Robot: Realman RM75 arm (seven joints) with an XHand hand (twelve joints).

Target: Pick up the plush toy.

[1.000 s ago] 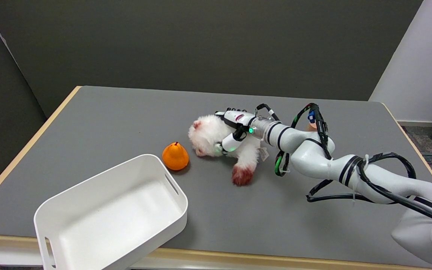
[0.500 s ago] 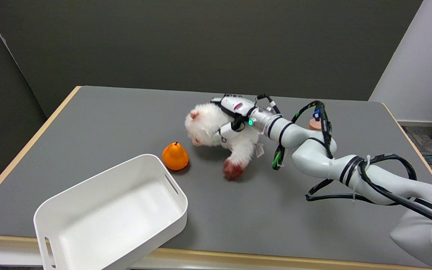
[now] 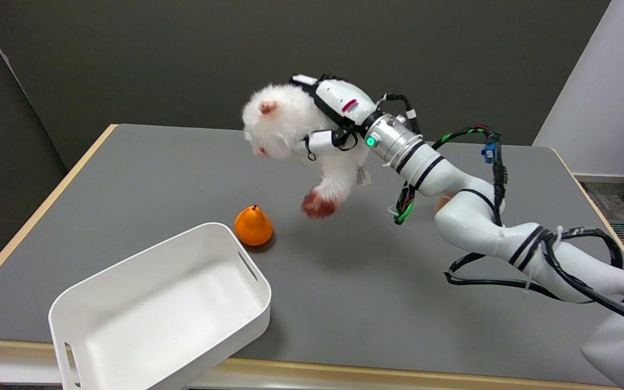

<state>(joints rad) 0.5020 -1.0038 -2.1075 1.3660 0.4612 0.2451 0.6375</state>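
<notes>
The plush toy (image 3: 285, 127), white and fluffy with pink ears and a dark red paw, hangs in the air well above the grey table (image 3: 144, 173). My right hand (image 3: 333, 116) grips it around the body from the right, fingers wrapped into the fur. Its head points left, and one limb with the red paw dangles down toward the table. A small tag hangs from its underside. Part of the toy's body is hidden behind my hand.
An orange pear-shaped toy (image 3: 253, 226) stands on the table just beyond the far corner of a white plastic bin (image 3: 160, 303), which overhangs the table's near edge. A small tan object (image 3: 442, 201) peeks out behind my forearm. Black cables loop beside the arm.
My right hand has lifted the plush toy off the table and carried it upward and slightly left. The paw that touched the surface now hangs free. The pear and bin stayed put.
</notes>
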